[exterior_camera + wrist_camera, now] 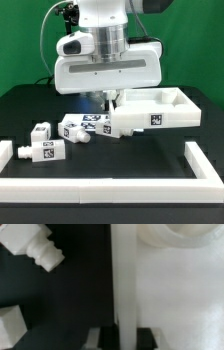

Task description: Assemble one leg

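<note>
Item count: one arm, one end effector (109, 101), one panel (172, 115), one border rail (100, 186), and at least three legs. The group at the centre holds at least two separate pieces. In the wrist view the end effector (125, 338) is clenched on the panel's (175, 297) raised rim (124, 280): a dark fingertip (101, 339) sits against each face of the white strip with no gap visible. In the exterior view the grasp point lies at the panel corner toward that view's left. The centre leg (108, 127) lies on the black surface (130, 160), just beside the panel corner and below the end effector. Its long axis runs roughly along the exterior view's left-right line, dipping slightly toward the right. The left leg (37, 152) also lies flat, with its long axis left-right and a tag face toward the camera. A third leg (42, 131) sits just behind the left leg; its orientation cannot be told. All legs rest apart from the end effector. The border rail runs along the near edge and turns up at both sides of the exterior view. Bare surface lies between the rail, the legs and the panel's front wall.
</note>
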Motion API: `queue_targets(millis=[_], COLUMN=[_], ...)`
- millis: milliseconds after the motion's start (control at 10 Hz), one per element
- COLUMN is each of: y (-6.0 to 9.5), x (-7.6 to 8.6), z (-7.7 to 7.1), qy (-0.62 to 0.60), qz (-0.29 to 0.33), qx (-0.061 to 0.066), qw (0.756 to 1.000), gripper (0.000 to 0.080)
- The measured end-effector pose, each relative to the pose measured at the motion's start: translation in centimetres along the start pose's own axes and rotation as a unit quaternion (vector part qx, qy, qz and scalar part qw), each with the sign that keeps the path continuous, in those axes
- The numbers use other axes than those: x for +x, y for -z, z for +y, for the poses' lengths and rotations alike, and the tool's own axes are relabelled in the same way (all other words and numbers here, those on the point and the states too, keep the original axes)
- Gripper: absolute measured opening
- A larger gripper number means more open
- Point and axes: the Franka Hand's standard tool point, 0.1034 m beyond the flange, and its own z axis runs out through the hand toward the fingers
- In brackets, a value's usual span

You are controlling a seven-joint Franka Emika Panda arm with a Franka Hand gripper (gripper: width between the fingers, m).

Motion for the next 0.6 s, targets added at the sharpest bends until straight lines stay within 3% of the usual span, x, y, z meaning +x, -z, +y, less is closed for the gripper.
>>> queue_targets(millis=[100,200,300,600], y=[-0.5,-1.0,-1.7,-2.6], x=[1.5,4.6,5.9,6.4], z=[0.7,1.2,1.4,1.6], qy=[-0.004,-0.005,-0.004,-0.005], qz=[-0.013,-0.012,-0.008,-0.009], qx=[0.001,-0.002,-0.005,-0.007], qw=[1.0,1.0,1.0,1.0], gripper=[0.0054,0.0054,0.0054,0.0054])
